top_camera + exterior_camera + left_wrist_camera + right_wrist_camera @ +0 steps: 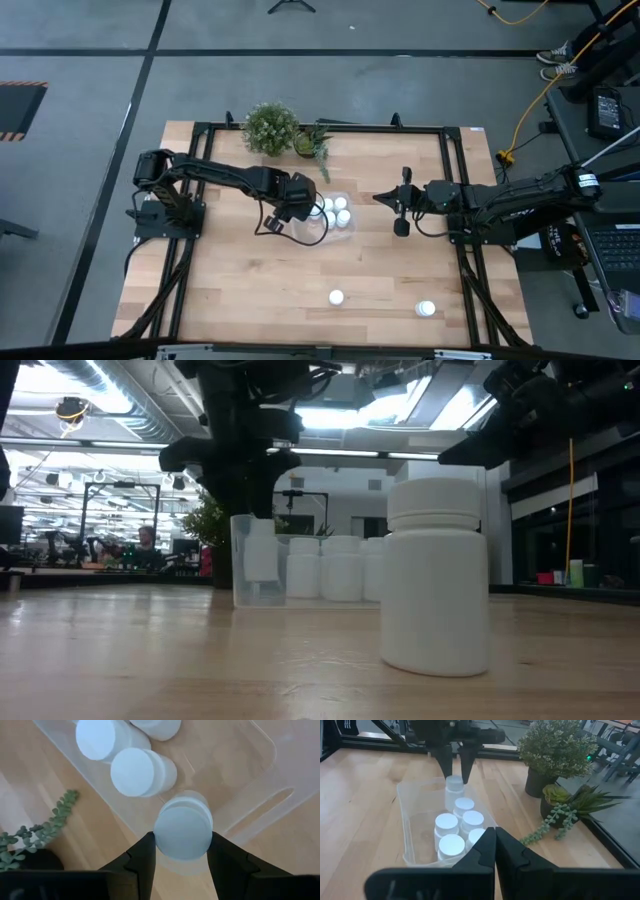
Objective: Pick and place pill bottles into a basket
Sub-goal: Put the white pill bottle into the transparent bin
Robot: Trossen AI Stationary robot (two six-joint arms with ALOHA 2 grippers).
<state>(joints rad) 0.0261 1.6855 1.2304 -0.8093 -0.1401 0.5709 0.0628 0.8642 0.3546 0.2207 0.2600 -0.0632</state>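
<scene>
Left hand over basket, pinching a pill bottle; right hand pressed together.

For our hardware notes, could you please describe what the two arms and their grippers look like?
Both arms are dark, slender and jointed, with black cables looping alongside. The left gripper ends in two flat black fingers with angular, wedge-like tips. The right gripper has matching matte black fingers tapering to a narrow edge. No markings or labels are legible on either arm.

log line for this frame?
left gripper: jaws shut on pill bottle, over tray | right gripper: shut, idle beside tray | loose bottles on table: two
</scene>
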